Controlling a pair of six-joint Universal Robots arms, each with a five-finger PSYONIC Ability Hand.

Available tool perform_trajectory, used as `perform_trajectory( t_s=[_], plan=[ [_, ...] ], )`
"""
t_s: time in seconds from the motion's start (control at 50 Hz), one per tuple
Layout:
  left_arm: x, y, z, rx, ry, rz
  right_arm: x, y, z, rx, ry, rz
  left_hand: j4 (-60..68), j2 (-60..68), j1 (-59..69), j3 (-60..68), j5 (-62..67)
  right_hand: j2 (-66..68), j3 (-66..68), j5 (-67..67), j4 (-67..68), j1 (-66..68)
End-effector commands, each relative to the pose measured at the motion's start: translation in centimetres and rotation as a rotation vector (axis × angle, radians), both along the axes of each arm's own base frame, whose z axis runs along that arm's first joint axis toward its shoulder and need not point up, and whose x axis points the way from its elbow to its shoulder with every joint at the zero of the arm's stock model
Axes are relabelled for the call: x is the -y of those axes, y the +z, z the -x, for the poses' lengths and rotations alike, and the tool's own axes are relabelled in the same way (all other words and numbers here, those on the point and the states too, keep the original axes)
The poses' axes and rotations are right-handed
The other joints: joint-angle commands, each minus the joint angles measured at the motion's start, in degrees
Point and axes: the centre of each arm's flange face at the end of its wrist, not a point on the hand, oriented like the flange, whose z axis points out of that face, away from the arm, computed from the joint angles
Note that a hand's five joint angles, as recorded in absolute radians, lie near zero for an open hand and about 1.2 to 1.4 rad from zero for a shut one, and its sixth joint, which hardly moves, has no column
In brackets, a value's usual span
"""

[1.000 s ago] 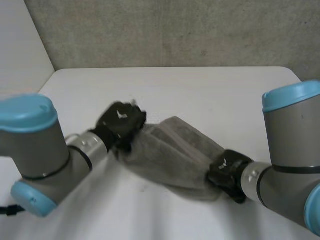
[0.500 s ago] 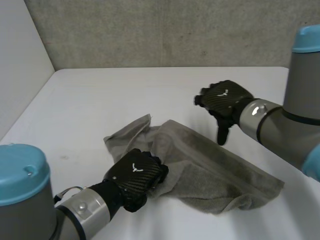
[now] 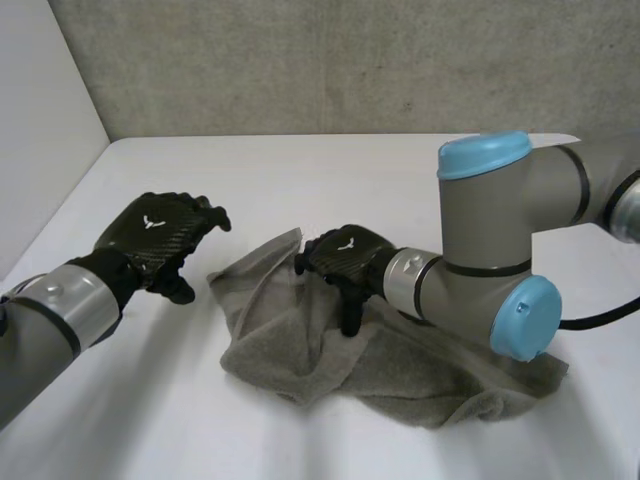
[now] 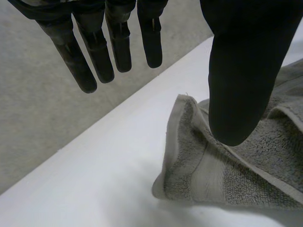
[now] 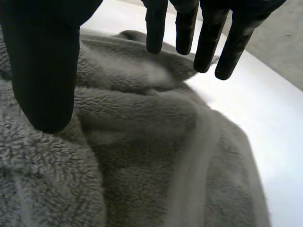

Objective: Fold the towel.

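Towel (image 3: 300,345): grey, crumpled heap on the white worktop (image 3: 400,180), centre to near-right, with one corner sticking out at the far left. Left hand (image 3: 150,238) is held over the worktop left of the towel, apart from it. Its fingers (image 4: 118,45) are straight and spread, thumb apart, nothing in them. Right arm comes in from the right. Right hand (image 3: 345,258) is over the towel's far-left part, fingers (image 5: 184,28) straight, pointing down at the pile, gripping nothing. Can't tell if the fingertips touch the cloth. Right arm hides part of the towel's right side.
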Motion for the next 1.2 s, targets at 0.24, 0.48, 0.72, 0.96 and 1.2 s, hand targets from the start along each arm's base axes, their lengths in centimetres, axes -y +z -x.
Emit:
perform_trajectory(
  t_s=[0.24,0.48,0.72,0.96,1.2],
  plan=[
    [4.8,-4.3,0.6,0.021,-0.085,-0.074,-0.9,-3.9,-1.8,-0.089,0.049,0.034,3.12,3.00,2.49,2.97,3.22,11.16,10.34,10.61,10.31,13.21],
    [4.7,-4.5,0.4,0.064,-0.095,-0.049,-0.6,-0.8,-2.8,0.000,0.043,0.155,3.12,3.00,2.49,2.97,3.22,61.92,61.09,61.37,61.07,63.96],
    [4.9,-3.9,2.2,0.030,-0.209,0.058,-2.3,8.6,0.5,0.094,0.000,0.320,0.78,0.66,0.15,0.63,0.88,61.92,61.09,61.37,61.07,63.96],
    [5.0,-5.7,5.2,0.004,-0.350,0.080,-2.3,13.1,4.9,0.123,-0.083,0.404,-5.80,-5.92,-6.43,-5.94,-5.70,61.92,61.09,61.37,61.07,63.96],
    [5.0,-7.4,7.4,0.004,-0.408,0.059,-2.4,16.4,7.7,0.162,-0.157,0.500,17.42,17.30,16.79,17.28,17.52,61.92,61.09,61.37,61.07,63.96]
  ],
)
